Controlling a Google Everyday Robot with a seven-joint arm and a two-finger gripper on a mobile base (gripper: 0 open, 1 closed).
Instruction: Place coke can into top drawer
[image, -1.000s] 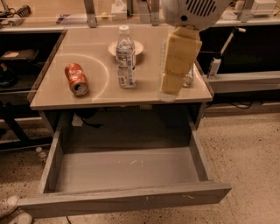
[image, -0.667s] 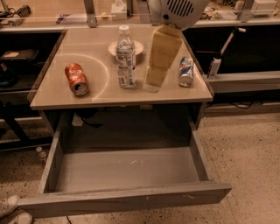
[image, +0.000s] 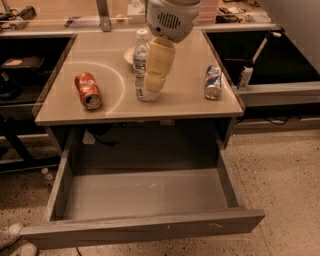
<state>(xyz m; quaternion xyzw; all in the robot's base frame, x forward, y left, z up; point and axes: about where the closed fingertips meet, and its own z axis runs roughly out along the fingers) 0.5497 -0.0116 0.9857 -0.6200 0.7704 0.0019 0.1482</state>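
The coke can (image: 88, 90), red and dented, lies on its side on the left part of the tan table top (image: 110, 107). The top drawer (image: 145, 227) is pulled wide open below the table, and nothing shows inside it. My gripper (image: 155, 80) hangs from the white arm housing (image: 172, 17) over the middle of the table. It is well to the right of the coke can, apart from it, and it covers part of the water bottle (image: 141, 55).
A blue-and-silver can (image: 213, 82) lies on the table's right side. A small white plate (image: 129, 55) sits behind the bottle. Dark shelves flank the table on both sides. A white bottle (image: 245, 77) stands on the right shelf. A shoe (image: 10, 235) is at the bottom left.
My arm and gripper have swung left, from over the blue-and-silver can to in front of the water bottle. The cans, the bottle and the drawer have not moved.
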